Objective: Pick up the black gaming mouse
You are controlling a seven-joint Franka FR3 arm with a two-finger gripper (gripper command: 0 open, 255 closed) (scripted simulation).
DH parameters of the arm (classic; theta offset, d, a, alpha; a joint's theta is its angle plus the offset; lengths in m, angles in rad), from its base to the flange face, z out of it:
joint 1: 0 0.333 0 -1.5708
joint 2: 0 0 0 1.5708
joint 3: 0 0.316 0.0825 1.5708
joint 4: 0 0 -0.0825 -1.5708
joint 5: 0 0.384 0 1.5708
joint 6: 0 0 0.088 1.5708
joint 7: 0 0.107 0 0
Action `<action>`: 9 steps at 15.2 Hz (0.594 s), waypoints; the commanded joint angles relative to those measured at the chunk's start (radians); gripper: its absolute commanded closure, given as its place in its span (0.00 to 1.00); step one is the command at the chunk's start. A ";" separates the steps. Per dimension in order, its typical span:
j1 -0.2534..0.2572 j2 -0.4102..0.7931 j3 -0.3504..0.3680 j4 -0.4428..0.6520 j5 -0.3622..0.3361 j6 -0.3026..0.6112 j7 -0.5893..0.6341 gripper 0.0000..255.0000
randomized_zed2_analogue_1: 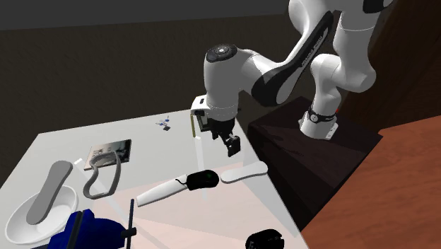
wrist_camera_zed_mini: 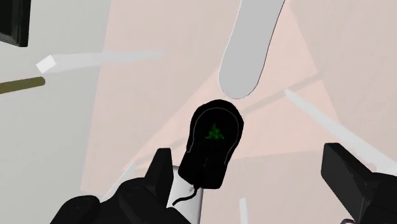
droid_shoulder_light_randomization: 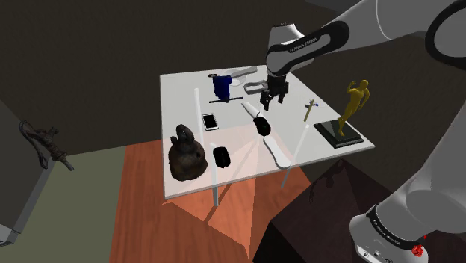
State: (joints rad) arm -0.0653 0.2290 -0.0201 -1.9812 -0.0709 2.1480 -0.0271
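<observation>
Two fingers (wrist_camera_zed_mini: pixel 160 175) stand wide apart, empty; we hover the gripper (droid_shoulder_light_randomization: pixel 267 103) over the table (droid_shoulder_light_randomization: pixel 179 97) so the black gaming mouse (droid_shoulder_light_randomization: pixel 262 126), at its six o'clock in the shoulder view, can fit between.

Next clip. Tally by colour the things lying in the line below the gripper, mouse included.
Black: 1, the mouse
White: 2, a blade-shaped piece and a sole-shaped piece
Total: 3
</observation>
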 commanded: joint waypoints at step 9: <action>-0.028 0.417 -0.010 0.408 0.000 -0.028 -0.051 0.00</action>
State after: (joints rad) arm -0.0914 0.5957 -0.0302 -1.6270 -0.0709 2.1263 -0.0747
